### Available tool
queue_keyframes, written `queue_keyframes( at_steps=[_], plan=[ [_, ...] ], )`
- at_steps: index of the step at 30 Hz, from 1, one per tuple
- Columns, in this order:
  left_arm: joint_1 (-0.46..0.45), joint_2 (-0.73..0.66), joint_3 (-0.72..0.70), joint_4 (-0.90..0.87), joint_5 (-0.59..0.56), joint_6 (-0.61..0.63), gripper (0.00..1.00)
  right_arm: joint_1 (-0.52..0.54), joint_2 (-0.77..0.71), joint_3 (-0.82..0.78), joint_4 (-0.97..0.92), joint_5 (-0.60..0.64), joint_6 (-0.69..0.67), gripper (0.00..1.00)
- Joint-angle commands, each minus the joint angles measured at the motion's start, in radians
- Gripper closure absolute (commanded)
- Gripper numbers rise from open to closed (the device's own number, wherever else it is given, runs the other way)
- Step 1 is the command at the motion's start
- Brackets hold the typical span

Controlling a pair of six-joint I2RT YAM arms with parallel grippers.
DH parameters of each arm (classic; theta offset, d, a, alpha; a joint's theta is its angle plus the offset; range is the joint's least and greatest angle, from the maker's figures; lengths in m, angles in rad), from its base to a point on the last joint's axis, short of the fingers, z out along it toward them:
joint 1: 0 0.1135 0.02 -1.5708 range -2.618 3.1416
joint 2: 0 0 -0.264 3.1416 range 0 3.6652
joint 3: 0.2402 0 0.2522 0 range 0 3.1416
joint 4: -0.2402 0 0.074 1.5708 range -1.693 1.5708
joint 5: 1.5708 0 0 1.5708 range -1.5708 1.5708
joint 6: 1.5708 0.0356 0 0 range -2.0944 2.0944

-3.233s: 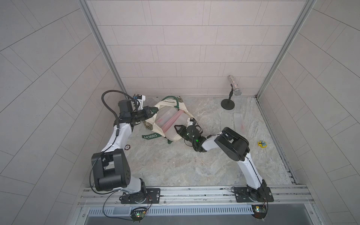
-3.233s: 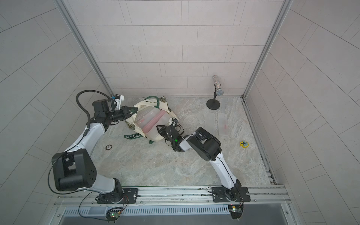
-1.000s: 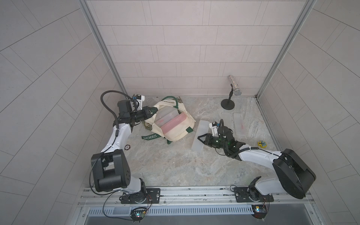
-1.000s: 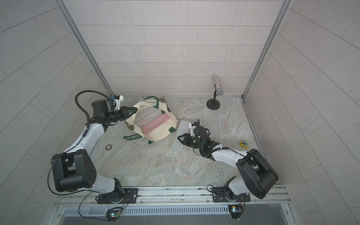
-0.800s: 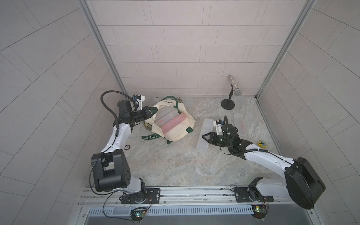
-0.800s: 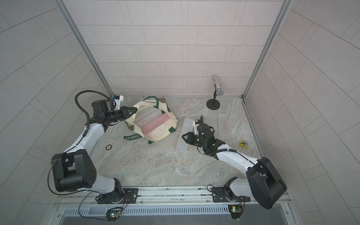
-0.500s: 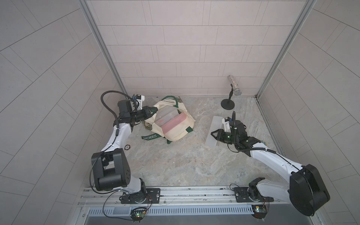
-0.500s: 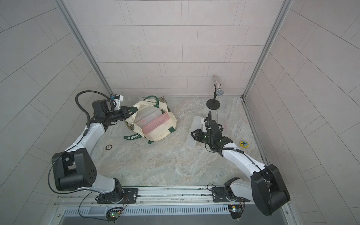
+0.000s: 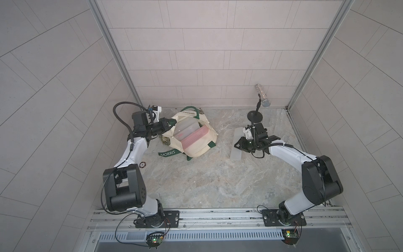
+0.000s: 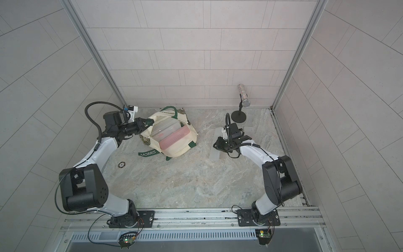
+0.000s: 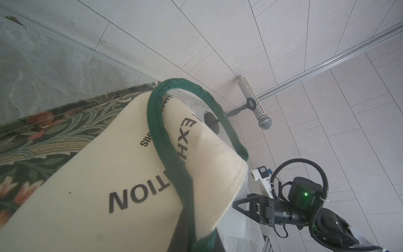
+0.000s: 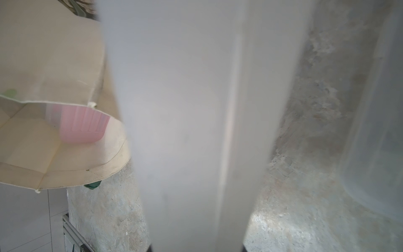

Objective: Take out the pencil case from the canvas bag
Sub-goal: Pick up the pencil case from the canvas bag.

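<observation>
Left jaws clamped on canvas bag (image 9: 199,150) rim; right jaws apparently pinching pencil case (image 9: 236,154)

We look into a booth of pale grey tiled walls (image 9: 207,54) with metal posts (image 9: 115,52) at the far corners, a grey marbled surface (image 9: 207,179), a metal rail (image 9: 218,215) along its near edge, and soft even light.

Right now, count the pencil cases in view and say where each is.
4. A frosted case in the right pincer; a clear case on the tabletop beside it; a pink case and a translucent case inside the canvas bag. More may hide deeper inside.
</observation>
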Motion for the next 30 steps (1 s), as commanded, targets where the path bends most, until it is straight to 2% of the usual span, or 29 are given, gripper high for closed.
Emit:
queue_keyframes(
  at_steps=[1, 8, 30],
  plan=[
    [0.0, -0.028, -0.013, 0.052, 0.019, 0.009, 1.0, -0.019, 0.061, 0.075, -0.042, -0.051, -0.038, 0.79],
    [0.0, -0.031, -0.016, 0.054, 0.015, 0.007, 1.0, -0.041, 0.21, 0.186, -0.056, -0.092, -0.048, 0.81],
    [0.0, -0.041, -0.033, 0.125, 0.033, -0.05, 1.0, -0.095, 0.419, 0.43, -0.09, -0.126, -0.019, 0.79]
  ],
)
